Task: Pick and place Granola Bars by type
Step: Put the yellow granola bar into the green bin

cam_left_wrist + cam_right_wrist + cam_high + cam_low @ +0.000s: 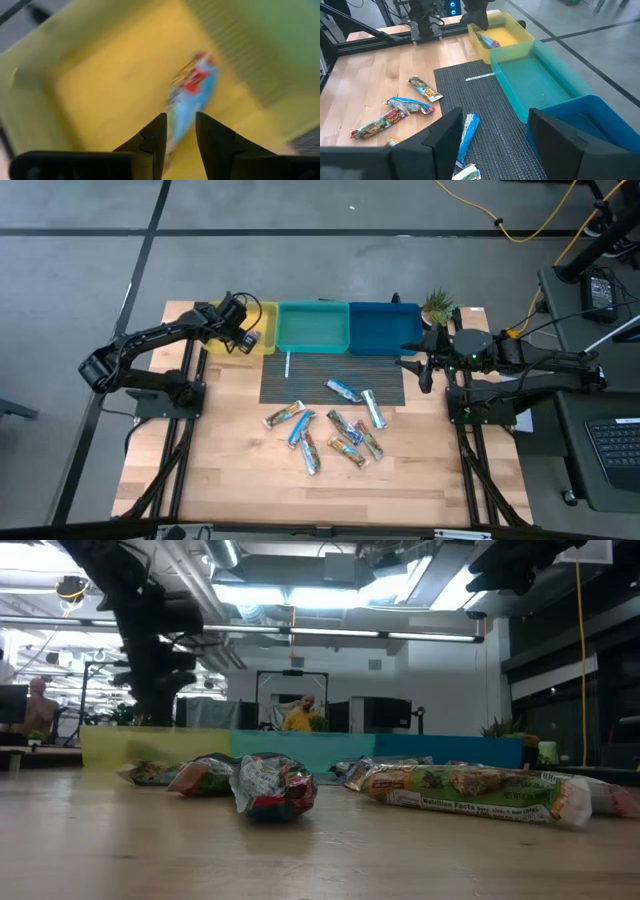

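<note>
Wooden planks make up the surface [230, 470], with a dark ribbed mat [305, 385] at its middle and three bins along the far edge: a yellow bin [262, 340], a teal bin [313, 328] and a blue bin [383, 328]. Over the yellow bin hangs the left end effector [179, 131], its fingers slightly apart with a blue-wrapped bar [192, 97] showing just beyond the tips inside that bin; whether the fingers touch the wrapper cannot be told. From the right wrist view the same bar [488, 42] lies in the yellow bin against its near wall. At the surface's right edge, near the blue bin, waits the right end effector [424, 370], fingers spread and holding nothing. Loose granola bars [335, 435] lie scattered on the mat's near edge and the wood in front of it, well apart from both end effectors. A white strip [287, 366] rests on the mat just before the teal bin. A small plant [437, 305] stands beside the blue bin.
</note>
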Controlling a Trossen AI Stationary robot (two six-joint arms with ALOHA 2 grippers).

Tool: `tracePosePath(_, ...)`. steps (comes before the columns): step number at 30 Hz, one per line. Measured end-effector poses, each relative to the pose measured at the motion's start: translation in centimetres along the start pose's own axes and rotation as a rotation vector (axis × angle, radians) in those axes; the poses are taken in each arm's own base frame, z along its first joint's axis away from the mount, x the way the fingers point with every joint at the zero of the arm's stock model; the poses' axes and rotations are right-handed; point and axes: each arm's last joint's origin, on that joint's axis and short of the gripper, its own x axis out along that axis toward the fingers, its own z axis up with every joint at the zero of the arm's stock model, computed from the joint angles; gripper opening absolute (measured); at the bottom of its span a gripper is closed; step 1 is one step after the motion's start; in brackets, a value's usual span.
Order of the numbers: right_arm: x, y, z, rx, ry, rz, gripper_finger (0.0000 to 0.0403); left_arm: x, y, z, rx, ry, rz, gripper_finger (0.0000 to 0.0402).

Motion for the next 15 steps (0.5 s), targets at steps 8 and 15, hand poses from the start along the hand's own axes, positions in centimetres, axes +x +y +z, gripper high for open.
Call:
tracePosePath(8, 0.0, 0.0, 0.0, -0.004, 0.001, 0.001, 0.0229, -5.0, -3.0, 4.3, 0.071, -0.146, -0.311, 0.01)
tracePosePath(15, 0.0, 0.0, 0.0, -0.021, 0.001, 0.001, 0.0229, -11.2, -7.6, 5.2, 0.322, -0.199, -0.476, 0.0102)
